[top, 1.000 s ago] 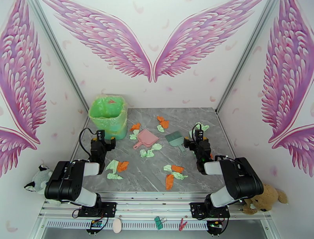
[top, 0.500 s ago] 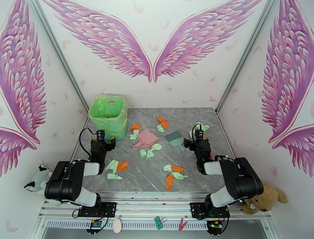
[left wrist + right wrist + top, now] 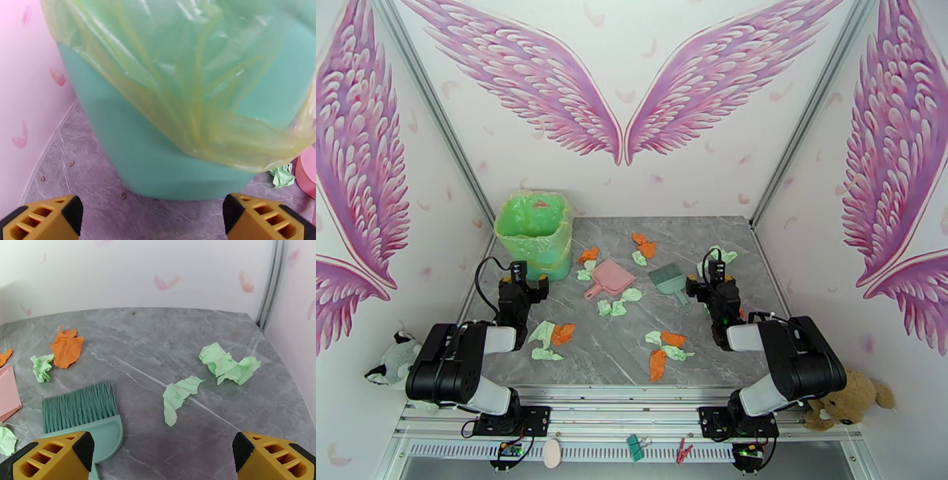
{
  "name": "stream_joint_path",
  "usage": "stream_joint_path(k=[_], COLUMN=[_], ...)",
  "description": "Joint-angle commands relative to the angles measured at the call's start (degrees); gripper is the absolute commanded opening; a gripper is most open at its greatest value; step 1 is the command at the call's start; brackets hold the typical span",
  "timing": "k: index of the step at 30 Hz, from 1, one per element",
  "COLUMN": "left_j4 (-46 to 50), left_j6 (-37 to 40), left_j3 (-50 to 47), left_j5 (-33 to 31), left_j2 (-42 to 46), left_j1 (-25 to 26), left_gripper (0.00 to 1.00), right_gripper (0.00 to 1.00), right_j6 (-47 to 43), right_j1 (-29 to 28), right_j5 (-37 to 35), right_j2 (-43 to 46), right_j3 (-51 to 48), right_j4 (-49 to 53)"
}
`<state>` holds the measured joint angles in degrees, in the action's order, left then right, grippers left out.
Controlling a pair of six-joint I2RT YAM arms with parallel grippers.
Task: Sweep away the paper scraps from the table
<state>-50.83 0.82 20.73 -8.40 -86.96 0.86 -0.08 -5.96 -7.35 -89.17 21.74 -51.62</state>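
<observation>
Mint-green and orange paper scraps lie scattered over the grey marble table [image 3: 687,233]: a cluster near the left arm [image 3: 551,335], one at the front [image 3: 663,347], others around the pink dustpan [image 3: 612,276]. The teal brush [image 3: 669,280] lies flat at centre right. My left gripper [image 3: 523,278] stands open facing the bin, nothing between its yellow fingers [image 3: 43,217]. My right gripper [image 3: 158,459] is open and empty just to the right of the brush [image 3: 81,413], with green scraps [image 3: 229,365] and an orange scrap [image 3: 66,348] ahead.
A green bin [image 3: 535,235] lined with a yellowish bag stands at the back left, close in front of the left gripper [image 3: 156,217]. Walls close the table at the back and both sides. One green scrap [image 3: 283,175] lies beside the bin's base.
</observation>
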Motion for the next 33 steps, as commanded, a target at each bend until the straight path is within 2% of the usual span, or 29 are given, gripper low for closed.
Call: stream_joint_path(k=[1,8,11,13,16,18,19,20,22,25,27,33], left_j4=[1.0,1.0,1.1,1.1,1.4,2.0,3.6,7.2,22.3,40.8,44.8,39.2], left_j6=[-0.3,-0.3,-0.3,-0.3,-1.0,-1.2,-1.3,-1.5,-3.9,-13.5,-15.9,-22.4], left_j3=[1.4,1.4,1.4,1.4,1.7,1.9,2.5,3.6,8.7,16.5,17.5,6.9], left_j5=[0.9,1.0,1.0,1.1,1.7,1.2,0.8,0.0,-3.1,-8.6,-5.7,10.7], left_j2=[-0.5,-0.5,-0.5,-0.5,-0.6,-0.3,0.6,2.3,8.2,14.4,18.6,36.9], left_j1=[-0.2,-0.3,-0.3,-0.3,-1.0,-1.0,-1.0,-0.9,-0.9,-0.9,-0.9,-1.0], left_gripper=[0.99,0.99,0.99,0.99,0.99,0.99,0.99,0.99,0.99,0.99,0.99,0.99], right_gripper=[0.99,0.99,0.99,0.99,0.99,0.99,0.99,0.99,0.99,0.99,0.99,0.99], right_j6=[-0.5,-0.6,-0.6,0.3,11.6,17.4,17.2,16.6,15.9,14.8,14.1,12.3], right_j1=[-0.1,-0.2,-2.0,-2.5,-2.3,-2.3,-2.3,-2.3,-2.3,-2.4,-2.3,-2.7], right_j5=[-0.6,-1.1,-7.7,-9.5,-12.4,-12.3,-10.2,-8.1,-4.3,-1.4,-0.5,2.9], right_j2=[0.4,0.5,6.4,13.9,24.3,28.8,30.4,31.6,34.3,35.5,33.1,18.2], right_j3=[0.5,0.3,0.7,1.4,6.6,10.6,11.9,12.4,12.5,14.3,17.7,26.1], right_j4=[0.8,0.3,5.4,14.0,33.3,45.8,50.1,52.4,55.8,63.1,70.1,82.6])
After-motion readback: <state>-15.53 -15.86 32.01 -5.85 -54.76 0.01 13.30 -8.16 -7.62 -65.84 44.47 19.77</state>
